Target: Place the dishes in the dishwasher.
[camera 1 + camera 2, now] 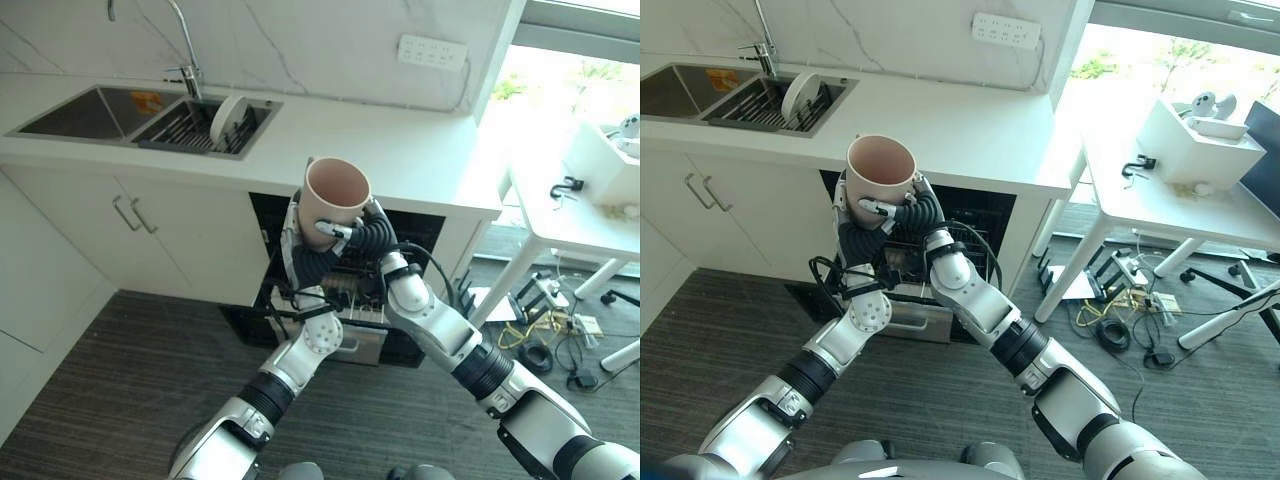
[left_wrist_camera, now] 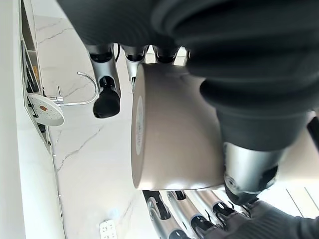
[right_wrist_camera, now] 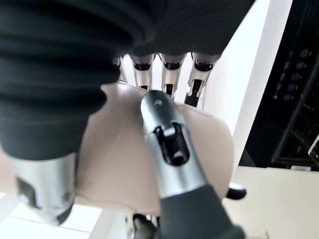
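A pale pink mug [image 1: 335, 188] is held upright, mouth up, in front of the counter edge and above the open dishwasher [image 1: 425, 232]. My left hand [image 1: 303, 258] grips it from the left and below, with fingers [image 2: 106, 94] along one side of the mug [image 2: 174, 144] and the thumb across the other. My right hand [image 1: 371, 236] clasps it from the right; its thumb [image 3: 169, 142] lies over the mug's wall [image 3: 117, 164] and its fingers curl behind. Under both hands the pulled-out dishwasher rack [image 1: 352, 295] shows above the lowered door [image 1: 362, 348].
A sink [image 1: 90, 115] at the back left holds a dark rack with a white plate [image 1: 228, 118] standing in it, beside a faucet [image 1: 184, 40]. White cabinets [image 1: 130, 225] run under the counter. On the right are a white table [image 1: 570, 215] and cables on the floor [image 1: 545, 335].
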